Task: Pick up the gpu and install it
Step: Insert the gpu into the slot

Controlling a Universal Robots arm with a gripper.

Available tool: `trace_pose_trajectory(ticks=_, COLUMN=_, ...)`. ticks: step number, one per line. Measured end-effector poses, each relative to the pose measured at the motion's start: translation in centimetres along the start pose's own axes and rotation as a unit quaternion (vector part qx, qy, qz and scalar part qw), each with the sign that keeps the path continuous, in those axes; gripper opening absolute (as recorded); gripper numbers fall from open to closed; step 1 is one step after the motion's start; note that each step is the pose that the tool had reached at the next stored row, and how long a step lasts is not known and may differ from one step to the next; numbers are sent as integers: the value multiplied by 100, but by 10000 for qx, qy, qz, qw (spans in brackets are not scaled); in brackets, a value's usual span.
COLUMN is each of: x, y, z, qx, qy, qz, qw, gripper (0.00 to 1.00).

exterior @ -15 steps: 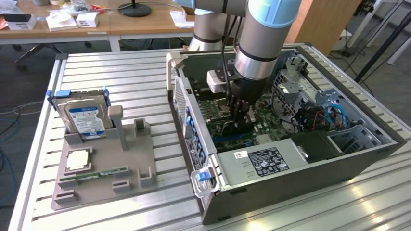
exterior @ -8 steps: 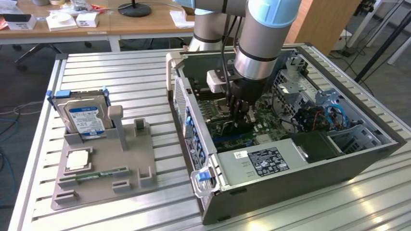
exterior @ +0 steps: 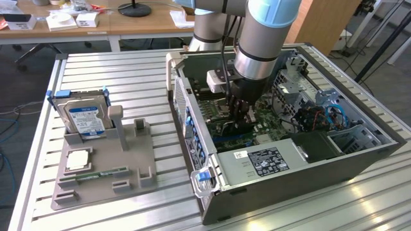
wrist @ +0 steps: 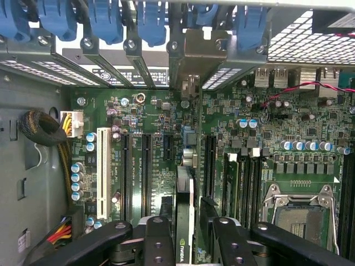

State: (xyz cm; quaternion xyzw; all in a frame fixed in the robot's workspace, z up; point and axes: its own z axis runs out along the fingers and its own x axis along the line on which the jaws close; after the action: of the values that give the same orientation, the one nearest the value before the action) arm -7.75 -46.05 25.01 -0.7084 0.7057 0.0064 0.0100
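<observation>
Now | one gpu (wrist: 184, 216) edge-on in motherboard (wrist: 222, 144) slot | one claw (wrist: 186, 230) fingers straddling it, grip unclear

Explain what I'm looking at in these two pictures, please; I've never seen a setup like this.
The exterior view looks from outside at a robot arm reaching down into an open computer case that lies on a slatted metal table. The wrist view comes from a camera on the arm, looking down past the gripper at the green circuit board inside the case. A thin dark graphics card stands on edge between the gripper's fingers, over the board's slots. Whether it is gripped or let go, I cannot tell. Beside the case, on the exterior view's left, a grey holder carries a hard drive and a memory stick.
</observation>
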Motion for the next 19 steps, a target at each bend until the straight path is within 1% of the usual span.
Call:
trace_pose_trajectory(ticks=4, x=0, y=0, z=-2, qx=0, qy=0, qz=0, qw=10000, gripper=34)
trace_pose_trajectory(ticks=6, x=0, y=0, z=-30, qx=0, qy=0, qz=0, qw=10000, gripper=34)
trace_pose_trajectory(ticks=9, x=-2, y=0, z=-102, qx=0, qy=0, qz=0, qw=10000, gripper=34)
trace_pose_trajectory(ticks=19, x=-10, y=-2, z=-415, qx=0, qy=0, qz=0, qw=10000, gripper=34)
